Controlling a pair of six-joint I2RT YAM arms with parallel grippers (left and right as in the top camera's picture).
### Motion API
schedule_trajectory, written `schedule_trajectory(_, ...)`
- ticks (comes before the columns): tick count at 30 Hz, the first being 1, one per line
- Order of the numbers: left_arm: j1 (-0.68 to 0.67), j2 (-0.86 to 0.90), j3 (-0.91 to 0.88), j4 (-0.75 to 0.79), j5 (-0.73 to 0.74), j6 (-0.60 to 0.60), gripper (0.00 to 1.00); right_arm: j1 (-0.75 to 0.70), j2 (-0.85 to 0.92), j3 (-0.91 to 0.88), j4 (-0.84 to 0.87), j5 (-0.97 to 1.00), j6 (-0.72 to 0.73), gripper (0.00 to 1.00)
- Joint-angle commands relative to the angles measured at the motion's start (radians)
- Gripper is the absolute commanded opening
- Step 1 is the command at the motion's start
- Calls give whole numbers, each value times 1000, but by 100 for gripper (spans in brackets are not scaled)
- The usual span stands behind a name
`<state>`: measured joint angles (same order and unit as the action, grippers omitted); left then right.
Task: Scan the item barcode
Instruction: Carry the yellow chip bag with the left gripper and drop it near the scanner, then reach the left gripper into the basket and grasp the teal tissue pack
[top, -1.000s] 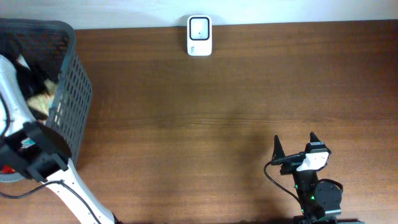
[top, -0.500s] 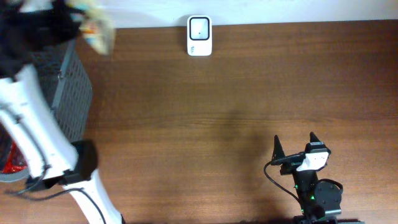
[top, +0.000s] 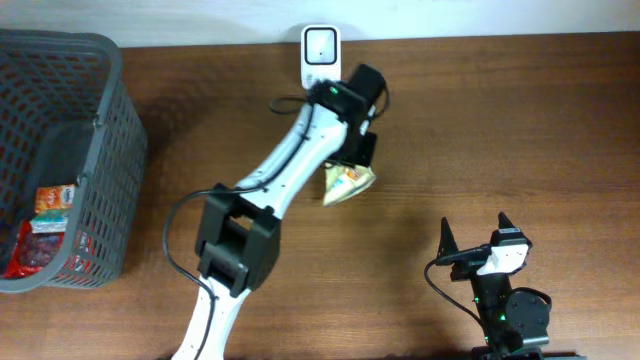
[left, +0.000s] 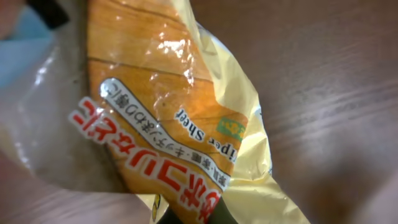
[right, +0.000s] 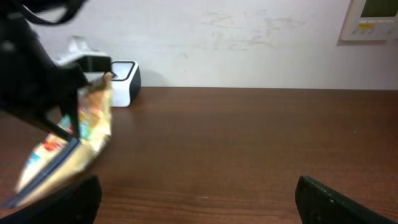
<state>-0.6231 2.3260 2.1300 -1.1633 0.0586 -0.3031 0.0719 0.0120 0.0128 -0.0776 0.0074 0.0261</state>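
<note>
The left gripper (top: 357, 158) is clamped on the yellow-orange wiper sheet packet (top: 348, 184) in the upper centre of the overhead view. The packet is held over the wooden table (top: 520, 130), just below the white scanner (top: 320, 45) located at the top edge. The right gripper (top: 475, 228) is positioned at the lower right, with its jaws spread wide apart. A grey basket (top: 122, 170) is located at the left edge.

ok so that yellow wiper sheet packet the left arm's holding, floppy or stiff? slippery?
Likely floppy: the wiper sheet packet hangs crumpled from the left gripper, film creased in the wrist view. Probably slippery too: the wrapper shows glossy glare. Seems light for its size, since a pinch near one end appears to carry it.
</note>
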Motion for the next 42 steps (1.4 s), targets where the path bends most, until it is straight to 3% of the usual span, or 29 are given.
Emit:
schedule_trajectory(1,-37,-11,-16,65,-21,-49,49,6,-6,-7,-5,5,7,98)
schedule_trajectory(3,-42,-11,-10,79,-21,-47,57,6,-6,-7,-5,5,8,98)
schedule_trajectory(4,-41,-11,20,64,-21,-23,70,6,-6,-7,-4,5,8,98)
schedule_trajectory(8,29,-11,379,-144,-22,25,81,6,-6,-7,-4,5,7,98)
schedule_trajectory(9,79,-11,552,-229,-23,68,99,6,-6,-7,-4,5,7,98)
schedule_trajectory(12,259,-13,973,-393,-55,95,99,6,-6,-7,-5,5,8,98)
schedule_trajectory(13,333,-37,1006,-404,-55,95,99,6,-6,-7,-5,5,8,98)
schedule_trajectory(18,848,-178,990,-525,-29,108,99,6,-6,-7,-5,5,8,98)
schedule_trajectory(21,1034,-195,984,-525,97,114,99,6,-6,-7,-5,5,7,98)
schedule_trajectory(24,1165,-195,943,-525,38,115,99,6,-6,-7,-5,5,7,98)
schedule_trajectory(30,1248,-195,600,-525,13,112,99,6,-6,-7,-4,5,7,98)
schedule_trajectory(34,1248,-195,444,-518,-240,-30,99,6,-6,-7,-5,5,7,98)
schedule_trajectory(42,1248,-195,159,-488,-172,-68,99,6,-6,-7,-5,5,7,98)
